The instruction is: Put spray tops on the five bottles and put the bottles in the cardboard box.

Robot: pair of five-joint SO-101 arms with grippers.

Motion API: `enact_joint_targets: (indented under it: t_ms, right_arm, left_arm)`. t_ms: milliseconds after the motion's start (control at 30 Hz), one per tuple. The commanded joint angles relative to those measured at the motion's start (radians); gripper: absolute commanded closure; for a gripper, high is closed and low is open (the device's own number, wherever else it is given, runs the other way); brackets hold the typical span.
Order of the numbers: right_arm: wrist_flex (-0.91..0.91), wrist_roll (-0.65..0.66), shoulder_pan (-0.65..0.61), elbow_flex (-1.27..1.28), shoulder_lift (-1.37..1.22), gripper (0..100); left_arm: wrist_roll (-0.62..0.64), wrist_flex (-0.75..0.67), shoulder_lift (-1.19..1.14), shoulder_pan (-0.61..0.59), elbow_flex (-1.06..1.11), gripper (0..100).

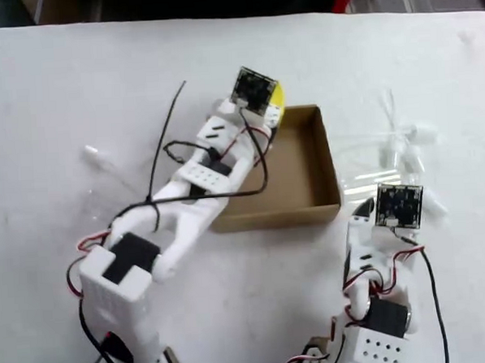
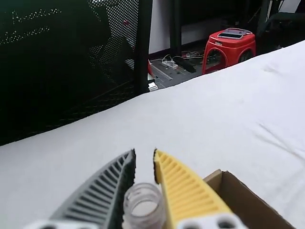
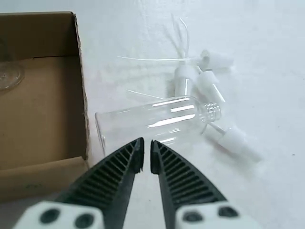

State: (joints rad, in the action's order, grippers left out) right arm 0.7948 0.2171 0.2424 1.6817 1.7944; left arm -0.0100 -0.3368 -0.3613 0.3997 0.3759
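My left hand [image 2: 144, 160] grips an open bottle [image 2: 143, 206] by its neck at the cardboard box [image 2: 248, 200], mid-worktop [image 2: 214, 109]; my right hand [image 3: 144, 145] is all but closed, holding nothing, above a capless bottle [image 3: 152, 121] lying beside the box toward the worktop's right edge; loose spray tops [image 3: 209, 86] lie just beyond it.

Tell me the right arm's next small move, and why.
Probably open the right gripper and reach past the lying bottle for a spray top. The left gripper holds an uncapped bottle, its neck open, while the right gripper is shut and empty, the tops just beyond it.
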Motion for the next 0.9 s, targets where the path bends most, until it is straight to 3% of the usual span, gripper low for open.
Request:
enact_joint_targets:
  t_ms: [0, 867]
  right_arm:
    - [-0.022, 0.009, -0.008, 0.009, 0.007, 98.3]
    - [-0.022, 0.009, -0.008, 0.009, 0.007, 98.3]
  left_arm:
    - [-0.014, -0.025, 0.013, -0.021, -0.058, 98]
    - [-0.006, -0.009, 0.019, -0.013, -0.049, 97]
